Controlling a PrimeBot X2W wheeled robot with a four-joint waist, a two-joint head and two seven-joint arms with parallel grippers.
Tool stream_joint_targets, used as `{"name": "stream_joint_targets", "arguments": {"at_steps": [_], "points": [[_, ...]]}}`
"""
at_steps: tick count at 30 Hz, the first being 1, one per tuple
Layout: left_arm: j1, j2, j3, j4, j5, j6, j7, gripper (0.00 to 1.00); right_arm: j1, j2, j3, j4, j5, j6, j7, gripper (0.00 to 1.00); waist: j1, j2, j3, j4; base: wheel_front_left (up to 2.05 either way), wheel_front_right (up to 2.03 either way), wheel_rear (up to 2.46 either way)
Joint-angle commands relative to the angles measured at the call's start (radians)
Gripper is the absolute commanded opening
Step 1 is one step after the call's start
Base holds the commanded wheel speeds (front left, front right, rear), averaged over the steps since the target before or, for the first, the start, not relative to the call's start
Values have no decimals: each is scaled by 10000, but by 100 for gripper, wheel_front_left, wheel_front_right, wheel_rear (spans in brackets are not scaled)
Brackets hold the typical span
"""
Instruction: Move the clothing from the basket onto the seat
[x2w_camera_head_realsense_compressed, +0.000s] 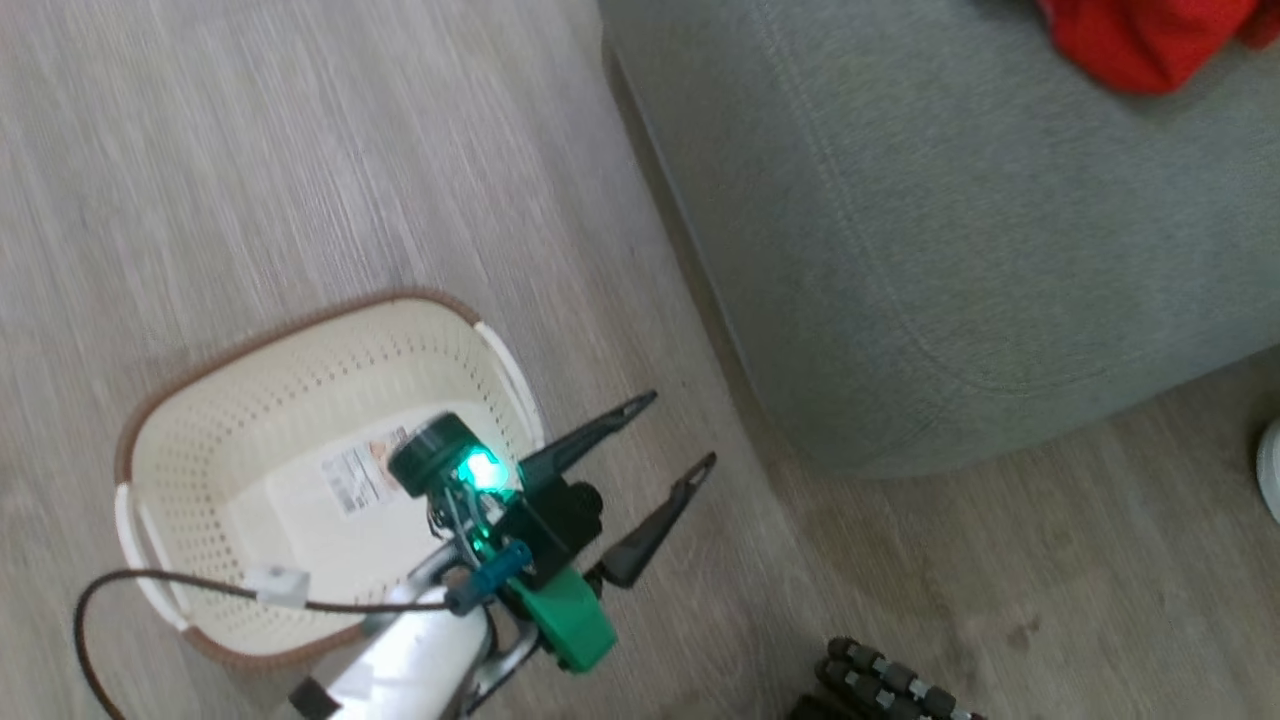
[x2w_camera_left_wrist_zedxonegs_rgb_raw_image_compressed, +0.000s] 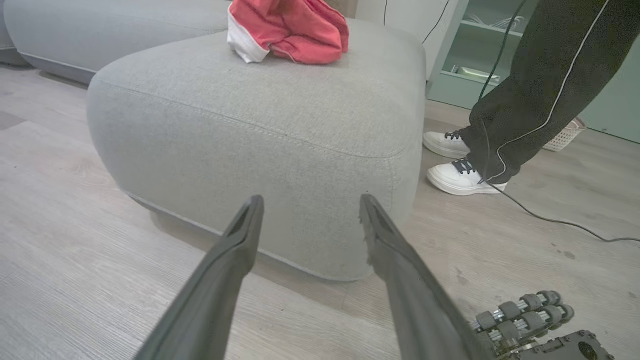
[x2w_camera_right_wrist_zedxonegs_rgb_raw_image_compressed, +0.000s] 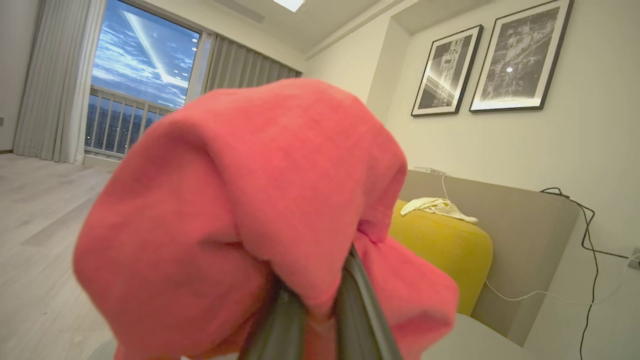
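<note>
Right pincer (x2w_camera_right_wrist_zedxonegs_rgb_raw_image_compressed: 320, 320) is seen with its two dark fingers drawn narrow, and a red fabric garment (x2w_camera_right_wrist_zedxonegs_rgb_raw_image_compressed: 260, 200) is pinched between them and draped over their tips, so the tips themselves are hidden. Grey upholstery is glimpsed below the cloth at the lower right of the right wrist view. The left pincer (x2w_camera_head_realsense_compressed: 680, 430) is held wide and empty above the wooden floor (x2w_camera_head_realsense_compressed: 250, 150), just past the right-hand rim of the small cream perforated plastic basket (x2w_camera_head_realsense_compressed: 250, 400). Nothing but a paper label (x2w_camera_head_realsense_compressed: 355, 475) is seen on the basket's floor.

The basket is set on the floor near the rounded corner of the large grey-green upholstered seat (x2w_camera_left_wrist_zedxonegs_rgb_raw_image_compressed: 260, 125). The held garment, red with a white part (x2w_camera_left_wrist_zedxonegs_rgb_raw_image_compressed: 285, 30), is seen over the seat's top near its far edge. A person's dark trouser leg (x2w_camera_left_wrist_zedxonegs_rgb_raw_image_compressed: 540, 75) and white shoes are seen beside the seat's right side.

The carrying of the last garment is judged to be the step in hand. For the next move, the held cloth needs to be brought well inside the seat's edges, lowered, and released by spreading the fingers.
</note>
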Motion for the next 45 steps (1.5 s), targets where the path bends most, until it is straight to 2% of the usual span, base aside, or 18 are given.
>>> {"name": "stream_joint_targets", "arguments": {"at_steps": [1,3,8,15,17,24,30,36,41,42,43,44,45], "points": [[-506,168,217,-326,56,-8,-49,100,-669,-630,-65,51,181,-2,-65,0,-2,0,674,310,0,0,0],[-676,263,200,-350,94,-8,-49,100,-1263,-960,-97,459,306,-2,-65,0,-2,0,1009,451,0,0,0],[-996,436,83,-349,205,-8,-49,100,-2406,-1302,-100,1407,287,-2,-65,0,-2,0,1716,792,0,0,0],[-1318,434,-98,-303,258,-8,-49,100,-3429,-1770,-34,3577,-48,-2,-65,0,-2,0,2146,1453,0,0,0],[-1339,425,-89,-314,268,-8,-49,100,-3519,-1784,-71,3903,-123,-2,-65,0,-2,0,2200,1517,0,0,0],[-1468,465,-149,-372,415,-8,-49,100,-3928,-1563,-253,6275,-636,-2,-65,0,-2,0,2704,1809,0,0,0],[-1639,439,-107,-421,510,-8,-49,100,-4347,-1323,230,8245,-984,-2,-65,0,-2,0,3154,1931,0,0,0],[-1772,390,-155,-400,532,-8,-49,100,-4775,-1092,1133,9600,-810,-2,-65,0,-2,0,3347,2037,0,0,0],[-1840,290,-103,-367,496,-8,-49,100,-5059,-1239,1424,9830,-435,-2,-65,0,-2,0,3312,2131,0,0,0],[-1843,268,-97,-355,487,-8,-49,100,-5080,-1302,1459,9808,-395,-2,-65,9,-2,0,3279,2141,0,0,0],[-1842,245,-93,-343,482,-8,-49,100,-5075,-1354,1477,9762,-373,-2,-65,49,-2,0,3231,2149,0,0,0],[-1838,219,-85,-338,475,-8,-49,100,-5058,-1386,1490,9720,-351,-2,-65,94,-2,0,3177,2153,0,0,0],[-1832,188,-80,-334,464,-8,-49,100,-5034,-1413,1518,9696,-334,-2,-65,100,-2,0,3112,2154,0,0,0]]}}
